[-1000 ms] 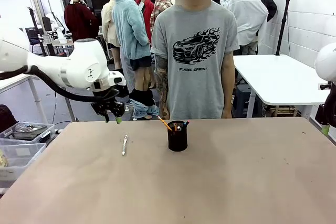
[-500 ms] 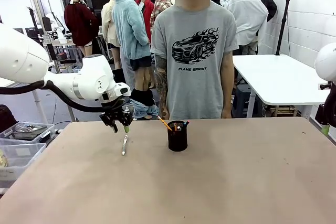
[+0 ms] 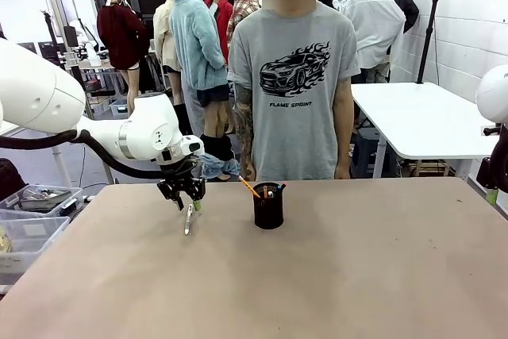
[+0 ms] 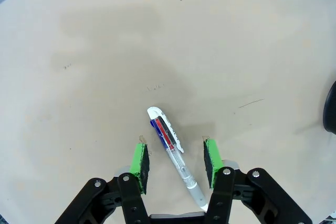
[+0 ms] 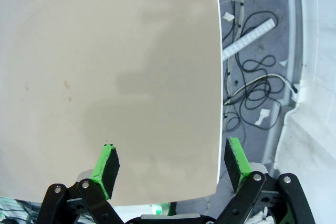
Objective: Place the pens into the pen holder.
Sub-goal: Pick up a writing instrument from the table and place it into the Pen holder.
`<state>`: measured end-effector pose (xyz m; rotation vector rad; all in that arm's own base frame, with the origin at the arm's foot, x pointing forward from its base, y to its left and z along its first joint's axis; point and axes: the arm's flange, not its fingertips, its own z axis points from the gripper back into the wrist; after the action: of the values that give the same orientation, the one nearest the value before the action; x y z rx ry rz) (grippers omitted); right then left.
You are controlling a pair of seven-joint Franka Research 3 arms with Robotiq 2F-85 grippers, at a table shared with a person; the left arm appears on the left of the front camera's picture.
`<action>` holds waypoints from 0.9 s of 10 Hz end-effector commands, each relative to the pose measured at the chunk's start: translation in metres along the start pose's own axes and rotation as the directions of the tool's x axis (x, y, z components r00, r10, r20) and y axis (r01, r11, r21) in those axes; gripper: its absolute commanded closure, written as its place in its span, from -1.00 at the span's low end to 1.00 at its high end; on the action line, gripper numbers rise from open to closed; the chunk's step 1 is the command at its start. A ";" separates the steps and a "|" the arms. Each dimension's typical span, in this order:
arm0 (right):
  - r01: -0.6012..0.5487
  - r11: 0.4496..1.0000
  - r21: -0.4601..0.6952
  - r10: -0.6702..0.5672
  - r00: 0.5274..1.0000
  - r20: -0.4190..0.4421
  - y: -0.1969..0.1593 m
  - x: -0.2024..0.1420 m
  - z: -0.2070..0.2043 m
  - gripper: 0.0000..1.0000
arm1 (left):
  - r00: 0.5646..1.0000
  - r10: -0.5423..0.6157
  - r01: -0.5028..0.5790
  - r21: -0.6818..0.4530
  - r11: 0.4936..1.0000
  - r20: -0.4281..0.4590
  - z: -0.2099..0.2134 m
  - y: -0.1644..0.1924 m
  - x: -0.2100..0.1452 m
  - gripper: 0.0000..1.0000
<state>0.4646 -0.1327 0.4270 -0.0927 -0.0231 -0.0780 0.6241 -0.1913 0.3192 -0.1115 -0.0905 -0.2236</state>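
The left gripper (image 3: 184, 194) hangs a little left of the middle of the front view, at the end of the big white left arm (image 3: 48, 105) that comes in from the left edge, and it points down at the table (image 3: 333, 275). Its jaws stand about half open and hold nothing; in the left wrist view the two green pads (image 4: 140, 161) are at the bottom centre of the frame, one on each side of the white-silver pen (image 4: 172, 155), with free space between each pad and the pen. The pen lies flat and a little slanted between them, so I judge the gripper is placed this way to close across the thin body of the pen, not along it. The right gripper (image 5: 173, 163) is fully open and empty; in the right wrist view it looks down on the edge of the table, with floor cables in the right part of the frame, so it seems parked out of the way. Behind the table, in the upper middle of the front view, a person (image 3: 295, 77) in a grey shirt stands with arms down. The pen holder (image 3: 268, 206) stands upright near the centre of the front view, right of the left gripper and apart from it. Several pens and pencils already stick out of it: among them, the orange-yellow pencil (image 3: 248, 186) leans to the upper left, and a dark pen (image 3: 279, 188) shows at the right rim. Only the white-silver pen (image 3: 189, 218) is left on the table.
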 end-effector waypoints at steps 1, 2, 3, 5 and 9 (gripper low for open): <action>0.013 1.000 -0.004 -0.013 1.000 -0.008 0.001 0.000 0.001 -1.00 | 1.000 0.015 -0.015 0.018 1.000 -0.004 -0.009 0.001 -0.004 -0.13; 0.013 1.000 -0.004 -0.013 1.000 -0.008 0.001 0.000 0.001 -1.00 | 1.000 0.024 -0.024 0.030 0.999 -0.006 -0.014 0.002 -0.005 -0.13; 0.013 1.000 -0.004 -0.013 1.000 -0.008 0.001 0.000 0.001 -1.00 | 1.000 0.019 -0.018 0.048 0.999 -0.016 -0.018 0.001 -0.007 -0.13; 0.013 1.000 -0.004 -0.013 1.000 -0.008 0.001 0.000 0.001 -1.00 | 1.000 0.012 -0.011 0.057 0.998 -0.018 -0.023 -0.001 -0.008 -0.13; 0.013 1.000 -0.004 -0.013 1.000 -0.008 0.001 0.000 0.001 -1.00 | 0.998 -0.022 0.026 0.080 0.996 -0.053 -0.023 -0.010 -0.013 1.00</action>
<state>0.4646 -0.1327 0.4270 -0.0926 -0.0231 -0.0781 0.6172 -0.2013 0.3079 -0.0749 -0.0765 -0.2640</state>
